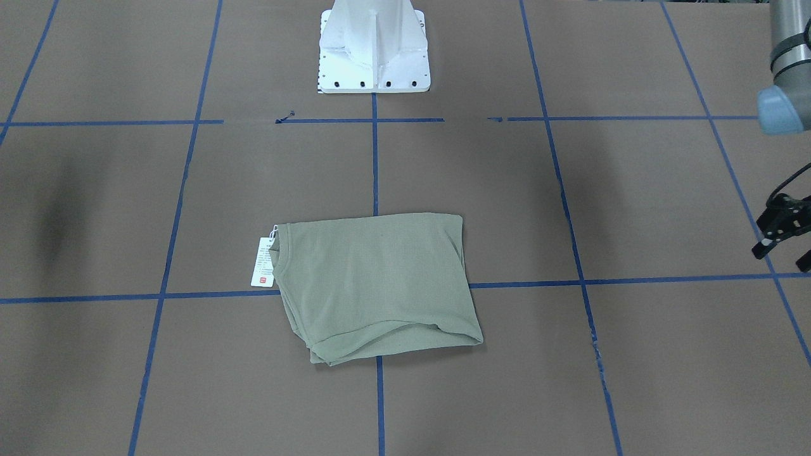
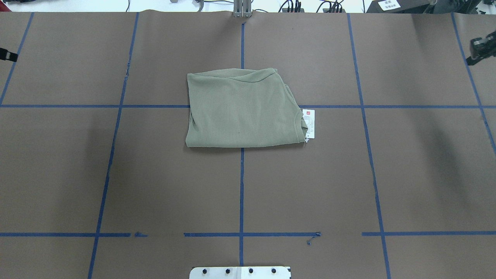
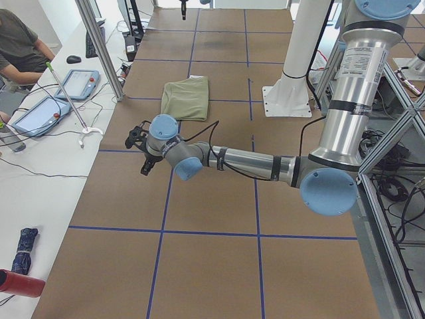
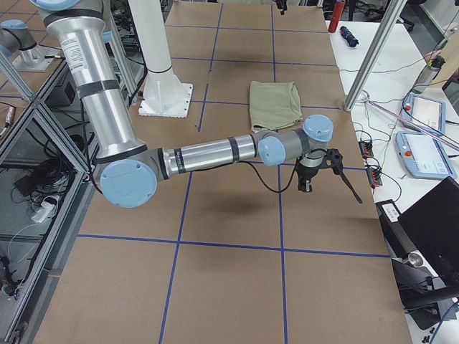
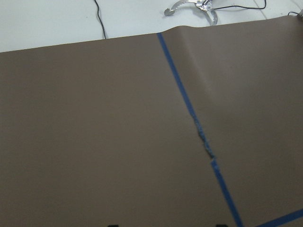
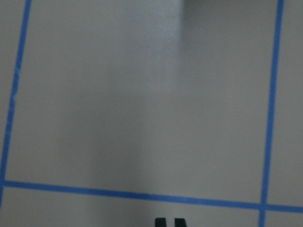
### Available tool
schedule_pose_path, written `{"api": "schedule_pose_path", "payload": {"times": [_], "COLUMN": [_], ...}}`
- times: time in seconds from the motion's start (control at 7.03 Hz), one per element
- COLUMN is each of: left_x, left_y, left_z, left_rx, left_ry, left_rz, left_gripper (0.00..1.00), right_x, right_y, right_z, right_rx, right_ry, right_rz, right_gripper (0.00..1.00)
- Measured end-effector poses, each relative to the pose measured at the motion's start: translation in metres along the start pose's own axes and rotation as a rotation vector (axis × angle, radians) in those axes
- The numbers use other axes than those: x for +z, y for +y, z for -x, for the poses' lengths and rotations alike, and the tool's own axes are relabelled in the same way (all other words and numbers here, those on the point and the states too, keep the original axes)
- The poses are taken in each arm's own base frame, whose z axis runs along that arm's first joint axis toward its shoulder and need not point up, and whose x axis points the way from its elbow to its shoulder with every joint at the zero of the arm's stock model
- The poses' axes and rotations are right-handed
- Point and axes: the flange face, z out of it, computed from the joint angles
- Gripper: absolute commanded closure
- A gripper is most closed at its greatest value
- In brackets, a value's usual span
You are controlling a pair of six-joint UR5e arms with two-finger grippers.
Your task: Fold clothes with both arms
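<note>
The clothes are one sage-green shirt [image 1: 380, 285], folded into a rough rectangle at the middle of the table, also in the overhead view [image 2: 244, 108]. Its white hang tag [image 1: 263, 263] with a red mark sticks out at the neckline. My left gripper [image 1: 782, 256] hovers far off to the robot's left of the shirt with its fingers spread, open and empty; the left arm [image 3: 252, 163] stretches low over the table. My right gripper [image 2: 479, 48] is far off on the other side. In the right wrist view its fingertips [image 6: 161, 222] sit close together, shut on nothing.
The brown table cover [image 2: 155, 186] carries a grid of blue tape lines. The white pedestal base [image 1: 374, 47] stands at the robot's edge. A side table [image 3: 40, 133] with tablets, cables and a seated person [image 3: 20, 46] runs along the far side.
</note>
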Motion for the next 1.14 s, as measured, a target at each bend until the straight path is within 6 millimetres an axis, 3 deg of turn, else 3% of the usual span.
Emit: {"api": "schedule_pose_path", "payload": {"times": [0.14,0.28,0.43,0.71,1.14], "left_x": [-0.033,-0.06,-0.073,-0.079,-0.086], "left_y": [0.002,0.006,0.022,0.07,0.113], "left_z": [0.033,0.05,0.057,0.064,0.058], "left_rx": [0.003,-0.035,-0.081,-0.134,-0.127], "left_ry": [-0.034,-0.059,-0.07,-0.077,-0.08], "left_rz": [0.042,0.094,0.142,0.194,0.198], "left_gripper": [0.0,0.0,0.0,0.0,0.0], "right_x": [-0.013,-0.021,-0.025,-0.02,-0.012], "right_y": [0.039,0.077,0.099,0.114,0.134], "right_z": [-0.028,-0.043,-0.048,-0.059,-0.074], "right_rx": [0.0,0.01,0.017,0.032,0.062], "right_ry": [0.015,0.022,0.023,0.03,0.041], "right_rz": [0.025,0.034,0.038,0.053,0.073], "right_gripper": [0.0,0.0,0.0,0.0,0.0]}}
